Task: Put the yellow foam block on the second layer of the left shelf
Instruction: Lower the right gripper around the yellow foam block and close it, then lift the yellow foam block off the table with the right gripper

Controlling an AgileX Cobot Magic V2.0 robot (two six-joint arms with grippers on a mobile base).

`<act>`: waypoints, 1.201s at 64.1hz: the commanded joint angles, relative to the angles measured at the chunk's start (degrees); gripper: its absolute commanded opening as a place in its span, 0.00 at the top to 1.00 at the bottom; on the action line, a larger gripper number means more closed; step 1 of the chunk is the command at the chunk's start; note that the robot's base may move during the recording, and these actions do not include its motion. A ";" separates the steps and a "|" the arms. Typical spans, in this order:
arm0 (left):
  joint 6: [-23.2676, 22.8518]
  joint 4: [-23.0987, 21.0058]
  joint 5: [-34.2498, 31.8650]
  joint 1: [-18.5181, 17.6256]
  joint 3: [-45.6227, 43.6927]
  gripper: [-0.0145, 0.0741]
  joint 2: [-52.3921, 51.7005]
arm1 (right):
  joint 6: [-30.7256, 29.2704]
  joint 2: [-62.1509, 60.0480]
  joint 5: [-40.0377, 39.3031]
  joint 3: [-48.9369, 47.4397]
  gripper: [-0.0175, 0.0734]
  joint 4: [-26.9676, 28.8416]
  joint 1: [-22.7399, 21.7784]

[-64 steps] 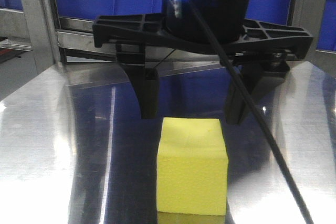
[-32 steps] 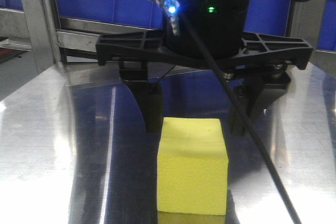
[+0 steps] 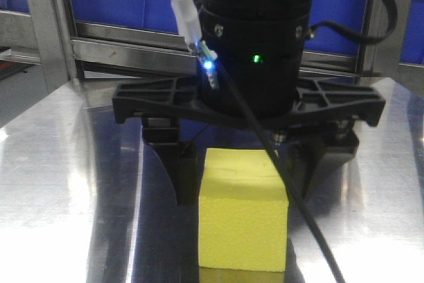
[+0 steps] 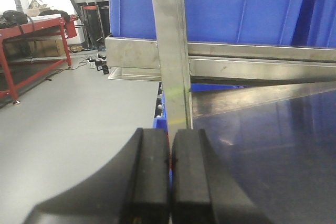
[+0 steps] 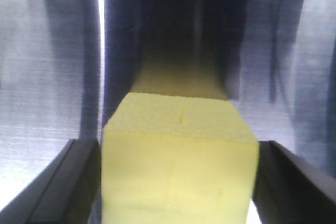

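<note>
Grasp stage, pick not yet made. The yellow foam block (image 3: 242, 230) sits flat on the polished metal surface (image 3: 59, 183), low-centre in the front view, w/ the right gripper (image 3: 245, 193) straddling it: one black finger at the block's 9 o'clock, the other at 3, wrist body at 12. Jaws stand wide apart, a bit wider than the block. In the right wrist view the block (image 5: 181, 156) fills the space btwn the fingers (image 5: 76, 182); the 9 o'clock one is just beside the foam, the 3 o'clock one shows a thin sliver of gap. No squeeze or dent shows in the foam, so it prob has hold of nothing yet; actual contact on the 9 side can't be told. A black cable (image 3: 301, 210) runs diagonally across the block's 1-to-5 o'clock side in the front view. The left gripper (image 4: 169, 182) looks idle, pads pressed together w/ nothing btwn them, facing a steel upright (image 4: 170, 51) at its 12 o'clock, blue bins (image 4: 236, 9) behind that. Next move, as a judgement: close evenly on the two side faces, gently since foam gives, then lift straight up before swinging toward the left shelf's second layer. Finger height on the block looks ok. The cable could snag a block edge on the lift, so worth watching.
</note>
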 commanded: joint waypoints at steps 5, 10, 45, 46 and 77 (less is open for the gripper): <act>-0.22 -0.29 -4.73 -0.35 1.51 0.70 -1.16 | -0.01 -2.27 -2.95 0.65 0.11 0.10 -0.02; -0.22 -0.29 -4.73 -0.35 1.51 0.70 -1.16 | -0.01 -2.27 -2.95 1.23 0.11 0.10 -0.02; -0.22 -0.29 -4.73 -0.35 1.51 0.70 -1.16 | -0.29 -2.11 -2.89 1.72 0.31 -0.94 -0.02; -0.22 -0.29 -4.73 -0.35 1.51 0.70 -1.16 | -0.29 -2.11 -2.89 1.72 0.31 -0.94 -0.02; -0.22 -0.29 -4.73 -0.35 1.51 0.70 -1.16 | -8.54 -10.11 -3.10 3.74 0.31 -0.94 -3.39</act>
